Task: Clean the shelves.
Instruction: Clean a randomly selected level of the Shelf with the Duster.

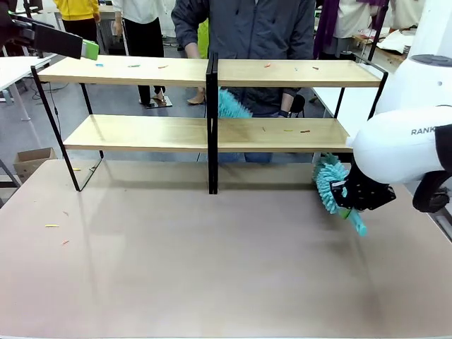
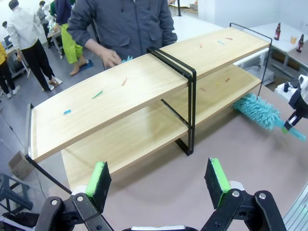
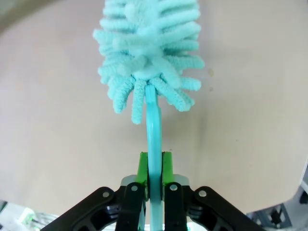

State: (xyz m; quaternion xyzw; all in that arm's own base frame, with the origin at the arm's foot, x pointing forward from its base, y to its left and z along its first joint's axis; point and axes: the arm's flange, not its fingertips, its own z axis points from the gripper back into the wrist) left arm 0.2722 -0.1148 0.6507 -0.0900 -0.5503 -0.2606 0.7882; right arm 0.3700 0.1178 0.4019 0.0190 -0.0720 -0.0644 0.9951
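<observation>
Wide two-tier shelves [image 1: 141, 70] of light wooden boards on a thin black frame are standing at the far side of the pale brown surface [image 1: 212, 268].
Small coloured scraps [image 1: 132, 66] are lying on the boards. My right fingers [image 3: 142, 168] are clamping the handle of a fluffy teal duster [image 1: 328, 182] near the lower board's right end. My left fingers [image 2: 98, 180] are hanging wide apart by the top board's left end.

You see the shelves [image 1: 141, 133] standing upright across the table's [image 1: 212, 268] far side: two tiers of light wooden boards on a thin black frame, with small coloured scraps [image 1: 304, 131] on both tiers.
</observation>
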